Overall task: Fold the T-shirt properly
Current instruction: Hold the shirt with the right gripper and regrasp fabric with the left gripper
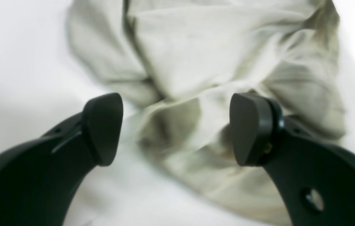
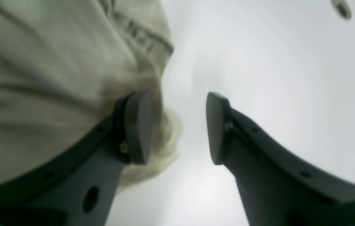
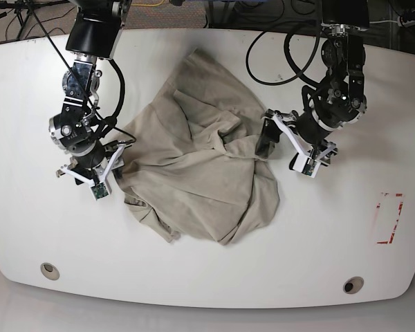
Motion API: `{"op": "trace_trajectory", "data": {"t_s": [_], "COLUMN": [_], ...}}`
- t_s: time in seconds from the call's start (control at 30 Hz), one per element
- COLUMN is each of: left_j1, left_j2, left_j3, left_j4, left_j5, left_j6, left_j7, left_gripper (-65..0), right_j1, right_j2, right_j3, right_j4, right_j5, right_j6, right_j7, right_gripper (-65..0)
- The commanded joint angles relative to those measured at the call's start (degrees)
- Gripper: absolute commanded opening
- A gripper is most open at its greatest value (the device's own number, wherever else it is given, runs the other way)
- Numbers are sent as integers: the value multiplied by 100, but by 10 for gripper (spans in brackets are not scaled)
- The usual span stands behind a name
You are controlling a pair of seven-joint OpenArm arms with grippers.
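Note:
The T-shirt (image 3: 200, 166) is a beige, wrinkled cloth lying crumpled in the middle of the white table (image 3: 332, 235). My left gripper (image 3: 280, 152) is at the shirt's right edge. In the left wrist view it (image 1: 175, 128) is open, with bunched folds of the shirt (image 1: 196, 62) between and beyond its fingers. My right gripper (image 3: 95, 176) is at the shirt's left edge. In the right wrist view it (image 2: 177, 128) is open; one finger (image 2: 136, 128) is over the shirt's hem (image 2: 55, 78) and the other over bare table. Neither holds any cloth.
A red-outlined marking (image 3: 389, 218) is on the table at the right. Two round holes (image 3: 50, 270) (image 3: 353, 284) sit near the front edge. Black cables (image 3: 290, 55) hang at the back by the left arm.

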Motion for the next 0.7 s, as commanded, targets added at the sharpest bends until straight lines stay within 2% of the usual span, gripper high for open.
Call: {"op": "trace_trajectory", "data": {"t_s": [0.0,0.47,0.67], "left_j1": [-73,-73,-73], "left_j2": [-30,-30,-30], "left_j3": [-19,-19,-19], "left_j4": [195,397,415], "left_j5": [-76,-85,-76], "left_j6": [-46,-46,-46], "left_j7": [-151,-151,-159], "left_gripper": [-151,-151,-151], "right_j1": [130,165,218], "right_j2": [27,-61,-52], "right_j3": [-10,-1,-1], "right_j4": [95,-134,-397], "right_j5": [52,52,52], "right_j6": [-28,-28,-28], "right_j7": [193,210,465], "right_gripper": [-374,-373,-373]}}
